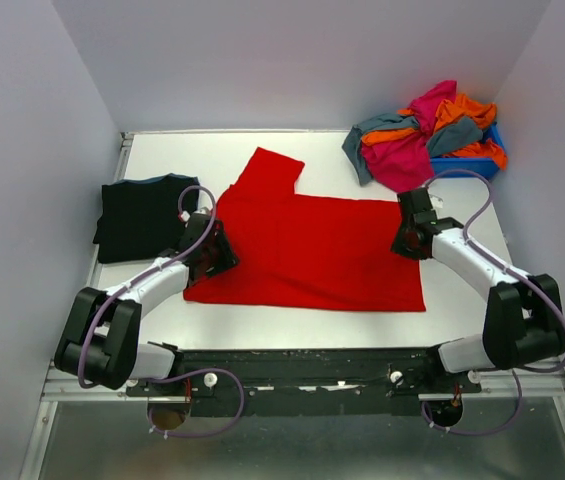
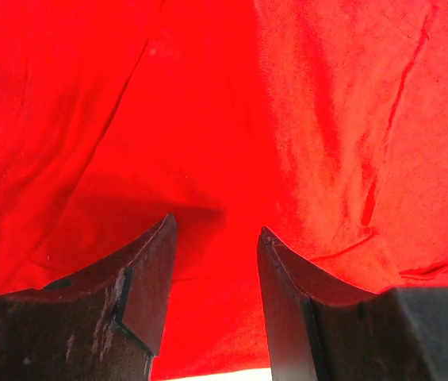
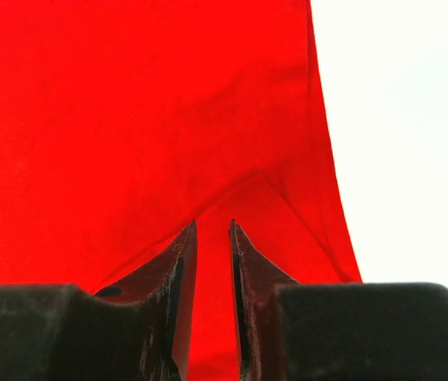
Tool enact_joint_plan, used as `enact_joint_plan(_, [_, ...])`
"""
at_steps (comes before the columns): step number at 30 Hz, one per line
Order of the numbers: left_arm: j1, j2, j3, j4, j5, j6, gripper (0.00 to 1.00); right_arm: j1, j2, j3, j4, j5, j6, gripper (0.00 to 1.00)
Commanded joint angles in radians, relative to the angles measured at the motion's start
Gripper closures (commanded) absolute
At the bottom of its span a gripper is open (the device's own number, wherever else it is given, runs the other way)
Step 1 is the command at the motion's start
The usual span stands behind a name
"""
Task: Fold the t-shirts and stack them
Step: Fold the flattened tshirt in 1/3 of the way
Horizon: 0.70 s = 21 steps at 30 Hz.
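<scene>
– How is the scene lit?
– Brightly and evenly from above; only soft shadows are cast.
– Any faults noted?
– The table (image 3: 398, 119) is blown out white; the shirt (image 2: 327, 119) is oversaturated, its weave lost.

Top cam: fixed high at near edge, looks down on whole worktop (image 1: 327, 165). Wrist cams: just behind left end effector (image 2: 216, 224) and right end effector (image 3: 212, 224), facing past the tips, v. close. All 3 share red t-shirt (image 1: 312, 250).

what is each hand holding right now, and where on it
The right hand is opening over the bright red cloth t-shirt near its right edge. The left hand sits on its left side; a grip cannot be told.
</scene>
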Motion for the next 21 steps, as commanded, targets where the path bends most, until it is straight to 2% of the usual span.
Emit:
enact_joint_plan(1, [-0.003, 0.000, -0.019, 0.031, 0.055, -0.073, 0.45, -0.018, 0.092, 0.051, -0.032, 0.069, 0.032, 0.68])
enact_joint_plan(2, [-0.003, -0.001, -0.027, 0.026, 0.055, -0.083, 0.45, -0.022, 0.107, 0.054, -0.034, 0.072, 0.037, 0.67])
enact_joint_plan(4, [-0.003, -0.009, -0.047, 0.019, 0.046, -0.096, 0.45, -0.030, 0.132, 0.053, -0.046, 0.092, 0.055, 0.56])
enact_joint_plan(10, [0.006, -0.023, -0.065, -0.032, 0.013, -0.120, 0.47, -0.067, 0.152, 0.034, -0.026, 0.091, 0.054, 0.56])
enact_joint_plan(18, [0.029, -0.017, -0.082, -0.070, 0.003, -0.134, 0.50, -0.073, 0.215, 0.057, -0.016, 0.058, 0.057, 0.65])
enact_joint_plan(21, [0.051, -0.009, -0.090, -0.084, 0.001, -0.137, 0.51, -0.078, 0.197, 0.047, -0.016, 0.061, 0.063, 0.76])
